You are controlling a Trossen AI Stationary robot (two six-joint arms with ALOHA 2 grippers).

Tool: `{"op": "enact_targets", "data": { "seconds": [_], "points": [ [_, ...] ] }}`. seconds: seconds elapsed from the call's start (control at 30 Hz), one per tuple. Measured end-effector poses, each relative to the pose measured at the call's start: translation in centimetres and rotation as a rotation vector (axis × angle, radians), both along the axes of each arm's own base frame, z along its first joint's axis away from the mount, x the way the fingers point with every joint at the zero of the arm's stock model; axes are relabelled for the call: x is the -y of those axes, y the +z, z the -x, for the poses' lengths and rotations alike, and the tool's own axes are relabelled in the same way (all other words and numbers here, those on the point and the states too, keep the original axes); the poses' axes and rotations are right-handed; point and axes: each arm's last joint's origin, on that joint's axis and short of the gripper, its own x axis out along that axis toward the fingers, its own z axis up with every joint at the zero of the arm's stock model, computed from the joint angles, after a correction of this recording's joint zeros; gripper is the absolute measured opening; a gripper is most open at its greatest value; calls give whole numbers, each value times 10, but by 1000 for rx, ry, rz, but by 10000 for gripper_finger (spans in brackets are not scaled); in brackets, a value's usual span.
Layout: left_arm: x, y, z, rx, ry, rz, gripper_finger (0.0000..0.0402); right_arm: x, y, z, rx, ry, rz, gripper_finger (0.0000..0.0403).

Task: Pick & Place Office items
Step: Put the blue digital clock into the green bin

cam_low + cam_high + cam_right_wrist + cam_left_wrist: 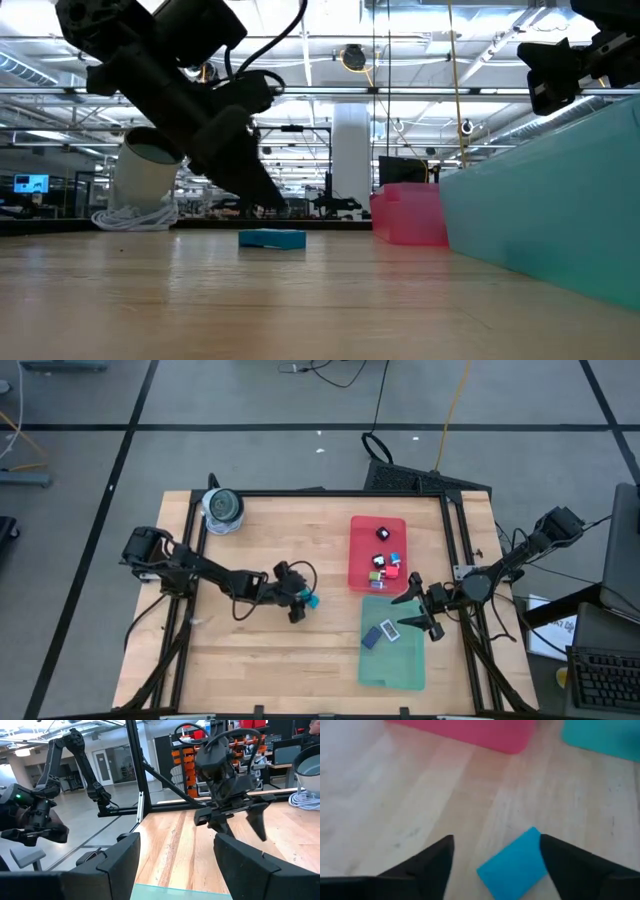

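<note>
The left gripper (497, 857) stands with its fingers apart on either side of a blue block (514, 865) lying on the table (420, 800), while the right gripper (418, 607), fingers also apart, hovers over the green tray (392, 660).

The left arm is stretched across the table toward its middle, its wrist bent down so that the left gripper (299, 603) is held low, just above the wood. Its fingers (427, 867) are spread apart (a clear gap is seen between them). The right arm is folded in from the right edge, and the right gripper (412, 610) is held raised, fingers (117, 860) parted.
</note>
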Motion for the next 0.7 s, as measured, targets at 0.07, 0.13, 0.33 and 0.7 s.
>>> {"op": "enact_targets", "data": {
  "seconds": [0.07,0.13,0.33,0.7],
  "points": [
    [-1,0,0,-18,-63,-19,318,0,0,0,0,0,0,242],
    [0,-1,0,-46,-161,-57,338,0,0,0,0,0,2,242],
    [2,-1,-1,-83,-386,-151,351,0,0,0,-3,0,5,242],
    [-12,-21,-5,-153,-373,-131,310,0,0,0,-3,1,3,242]
  ]
}}
